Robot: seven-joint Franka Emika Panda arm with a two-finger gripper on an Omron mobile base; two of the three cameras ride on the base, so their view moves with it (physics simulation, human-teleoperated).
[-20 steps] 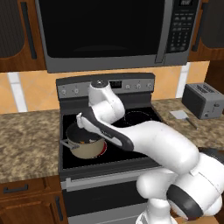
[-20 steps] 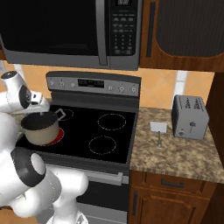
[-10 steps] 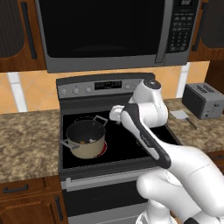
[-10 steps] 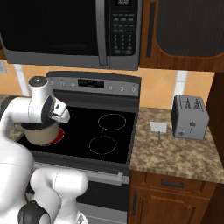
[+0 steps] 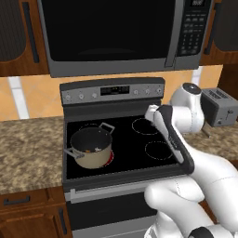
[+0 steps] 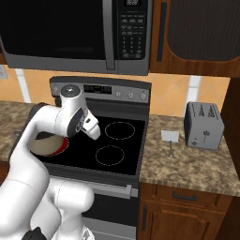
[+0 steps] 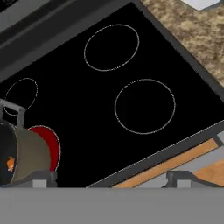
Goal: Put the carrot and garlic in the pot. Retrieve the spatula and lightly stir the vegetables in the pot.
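Note:
The tan pot [image 5: 91, 149] stands on the glowing red front-left burner. Inside it lie the carrot [image 5: 87, 151], a small orange piece, and the garlic [image 5: 97, 149], a pale speck. In the hand view the pot [image 7: 24, 154] sits at the lower left with the carrot [image 7: 9, 164] showing inside. The spatula [image 6: 169, 137] lies on the counter right of the stove, beside the toaster; its pale blade [image 7: 200, 3] peeks in at the top right. My gripper [image 7: 111, 180] hangs open and empty over the middle of the stove [image 5: 139, 139], to the right of the pot.
A silver toaster [image 6: 203, 125] stands on the granite counter at the right. The microwave [image 5: 116, 35] hangs above the stove and its control panel [image 6: 101, 89]. My own arm hides part of the pot [image 6: 46, 144] in the right base view.
My arm has swung from above the pot rightward across the stove. The gripper has stayed open. The pot has not moved.

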